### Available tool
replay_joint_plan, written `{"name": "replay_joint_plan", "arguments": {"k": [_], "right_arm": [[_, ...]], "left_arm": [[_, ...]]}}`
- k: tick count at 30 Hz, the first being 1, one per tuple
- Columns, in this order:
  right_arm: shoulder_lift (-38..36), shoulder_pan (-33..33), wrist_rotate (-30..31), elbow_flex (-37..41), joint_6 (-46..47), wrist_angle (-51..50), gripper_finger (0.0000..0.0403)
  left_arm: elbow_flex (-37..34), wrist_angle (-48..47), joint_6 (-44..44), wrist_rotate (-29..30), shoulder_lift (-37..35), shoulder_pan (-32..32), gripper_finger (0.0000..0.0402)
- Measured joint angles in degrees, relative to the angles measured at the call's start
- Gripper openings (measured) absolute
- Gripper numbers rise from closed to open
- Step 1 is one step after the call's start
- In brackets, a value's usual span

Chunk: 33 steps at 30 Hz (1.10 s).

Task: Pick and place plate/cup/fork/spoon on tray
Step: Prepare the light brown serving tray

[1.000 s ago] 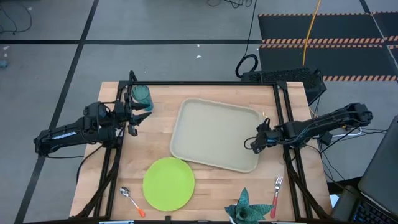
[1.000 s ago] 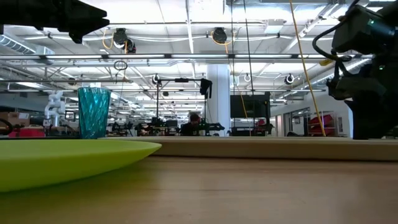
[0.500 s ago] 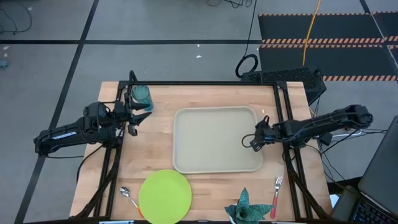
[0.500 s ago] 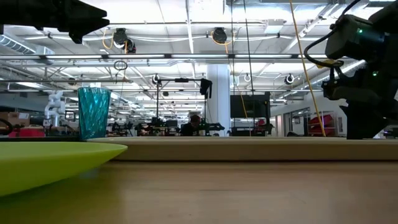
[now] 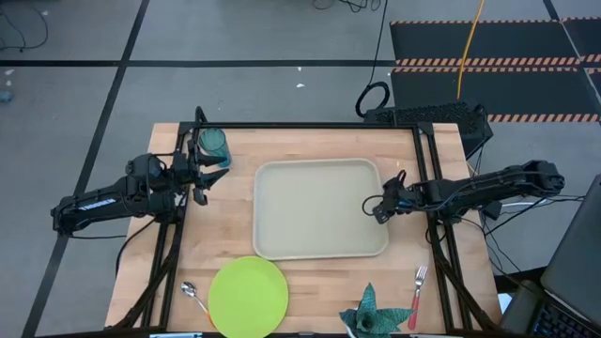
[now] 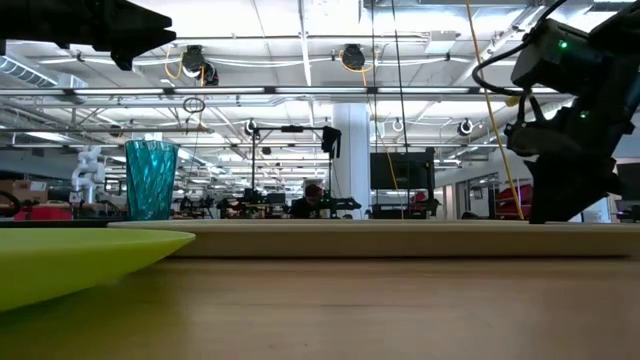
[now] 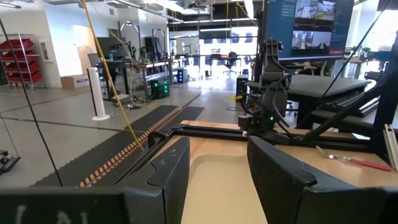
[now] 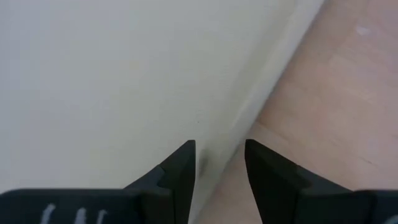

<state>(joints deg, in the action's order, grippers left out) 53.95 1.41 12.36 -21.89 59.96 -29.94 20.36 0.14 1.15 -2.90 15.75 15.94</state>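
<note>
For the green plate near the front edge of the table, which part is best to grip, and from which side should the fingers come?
Probably the rim. The plate lies flat on the table, so only its thin raised edge offers a hold. The side facing the tray looks freest; the spoon lies close on the left side. One finger would go under the edge, one on top.

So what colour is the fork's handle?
Red-pink; the fork shows best in the high view.

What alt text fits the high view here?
The right tool grips the right rim of the empty beige tray mid-table. The left tool waits open beside the cup; plate, spoon and fork lie along the near edge.
</note>
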Motion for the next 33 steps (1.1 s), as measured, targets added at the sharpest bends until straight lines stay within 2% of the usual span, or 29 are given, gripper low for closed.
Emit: {"name": "replay_joint_plan", "arguments": {"k": [5, 11, 33], "right_arm": [[-0.02, 0.31, -0.84, 0.0, 5.59, -0.23, 0.013], [-0.02, 1.64, -4.86, 0.5, 10.53, -0.31, 0.013], [-0.04, 8.71, -6.5, 0.68, 21.3, 4.48, 0.013]], "left_arm": [[0.0, 0.0, -0.2, 0.01, 0.0, -0.01, 0.0166], [0.0, 0.0, -0.45, 0.0, 0.0, -0.01, 0.0166], [0.0, -0.11, -1.49, 0.0, 0.0, 0.0, 0.0166]]}}
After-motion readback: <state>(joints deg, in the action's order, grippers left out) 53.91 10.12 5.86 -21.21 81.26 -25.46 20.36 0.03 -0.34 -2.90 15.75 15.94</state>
